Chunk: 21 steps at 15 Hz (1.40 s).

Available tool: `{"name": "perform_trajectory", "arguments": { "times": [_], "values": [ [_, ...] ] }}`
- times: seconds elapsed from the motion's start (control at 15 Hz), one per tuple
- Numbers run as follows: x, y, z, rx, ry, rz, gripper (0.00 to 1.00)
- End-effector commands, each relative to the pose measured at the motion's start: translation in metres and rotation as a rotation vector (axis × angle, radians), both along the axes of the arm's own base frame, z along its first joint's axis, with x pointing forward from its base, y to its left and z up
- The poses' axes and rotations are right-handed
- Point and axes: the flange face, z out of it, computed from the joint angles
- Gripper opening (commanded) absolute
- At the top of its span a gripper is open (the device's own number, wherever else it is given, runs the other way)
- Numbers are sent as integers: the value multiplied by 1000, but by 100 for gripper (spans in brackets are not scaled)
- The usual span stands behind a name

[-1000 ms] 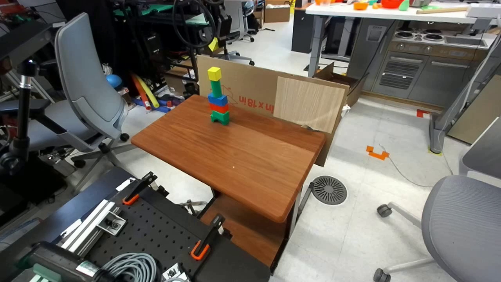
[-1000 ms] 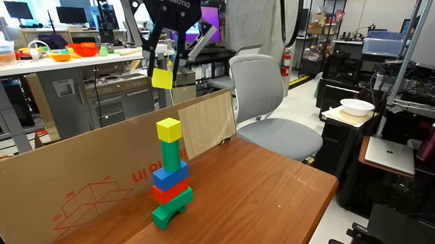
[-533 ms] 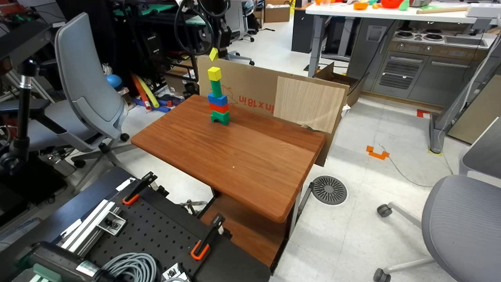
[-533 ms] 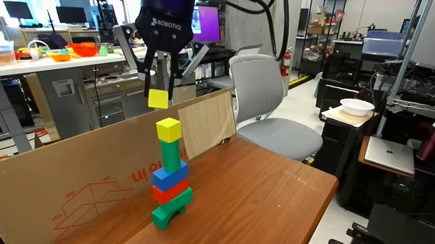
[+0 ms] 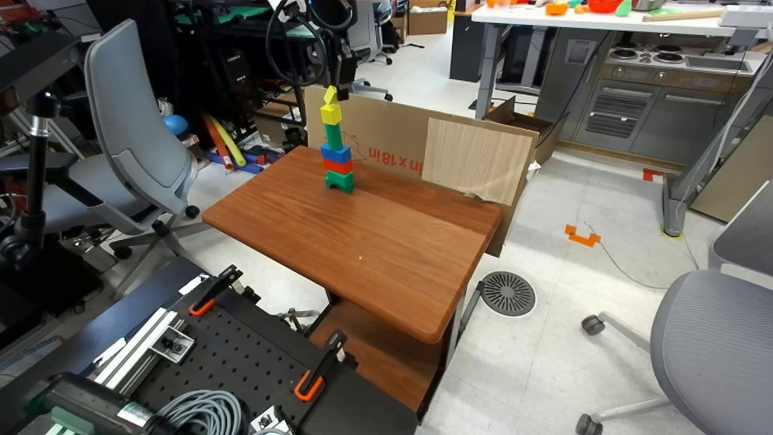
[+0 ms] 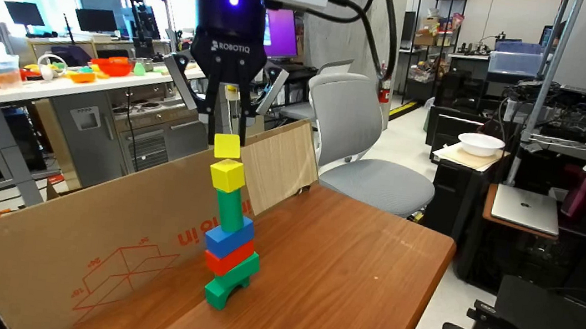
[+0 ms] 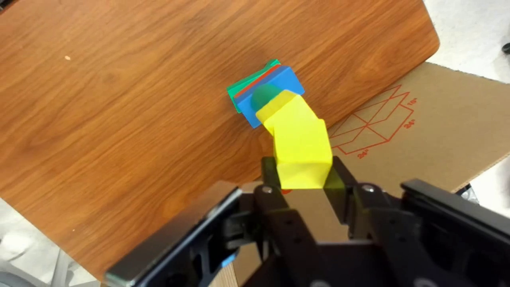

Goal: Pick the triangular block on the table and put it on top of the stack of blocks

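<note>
The triangular block is a small yellow wedge held between the fingertips of my gripper. In the wrist view my gripper is shut on the triangular block from both sides. The stack of blocks stands upright on the reddish-brown table, with a yellow cube on top, then a green cylinder, blue, red and a green arch. The wedge is right over the yellow cube in an exterior view. I cannot tell whether they touch. In the wrist view the wedge partly hides the cube; the stack's blue block shows beyond.
A cardboard sheet stands along the table's back edge, close behind the stack, with a light wooden panel against it. A grey chair stands beyond the table. A black perforated board with clamps lies beside the table.
My gripper has come down with the triangular block and shifted slightly over the stack. The wedge is now close above the top yellow cube. The stack has not moved.
</note>
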Motion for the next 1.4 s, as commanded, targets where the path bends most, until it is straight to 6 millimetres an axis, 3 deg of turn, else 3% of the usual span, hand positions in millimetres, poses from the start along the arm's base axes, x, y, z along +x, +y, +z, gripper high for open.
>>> {"name": "perform_trajectory", "arguments": {
  "times": [0.0,1.0,1.07,1.13,1.33],
  "values": [
    [1,5,1,-74,49,-14,8],
    [0,19,1,-104,60,20,8],
    [0,20,0,-106,63,19,38],
    [0,20,-1,-107,65,19,59],
    [-1,21,-2,-122,62,28,70]
  ]
}}
